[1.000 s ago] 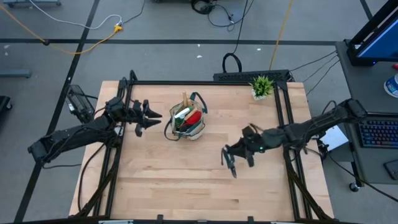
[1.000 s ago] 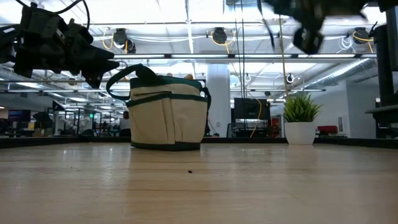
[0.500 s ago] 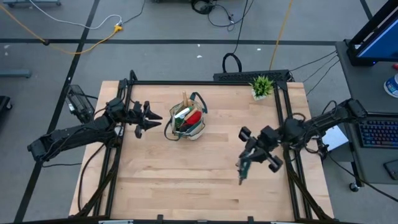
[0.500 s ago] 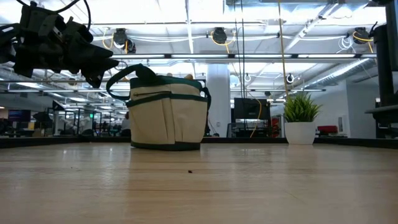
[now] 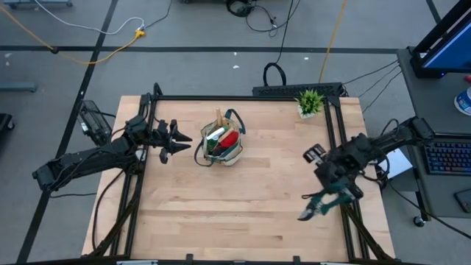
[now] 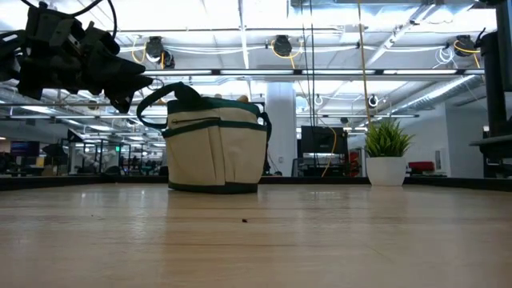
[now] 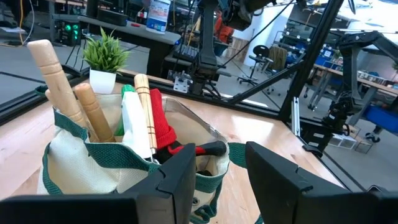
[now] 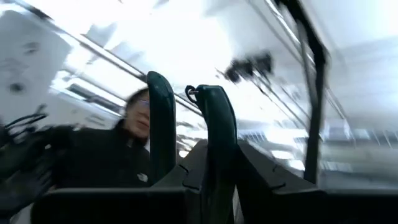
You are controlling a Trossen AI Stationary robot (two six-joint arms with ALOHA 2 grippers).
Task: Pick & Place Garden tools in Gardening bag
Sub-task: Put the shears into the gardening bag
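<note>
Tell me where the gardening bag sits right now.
In the high view the gardening bag stands on the table's far half, left of centre, just beyond the left hand, with the potted plant off to its right.

- One beige gardening bag [image 5: 221, 147] on the counter [image 5: 221, 213].
- Three wooden tool handles [image 7: 93, 112] stand in it.
- One red glove [image 7: 163, 127].
- One potted plant [image 5: 310, 102].
- Two robot arms.

two dark jointed arms [image 5: 88, 156], black cables, two-finger grippers
</note>
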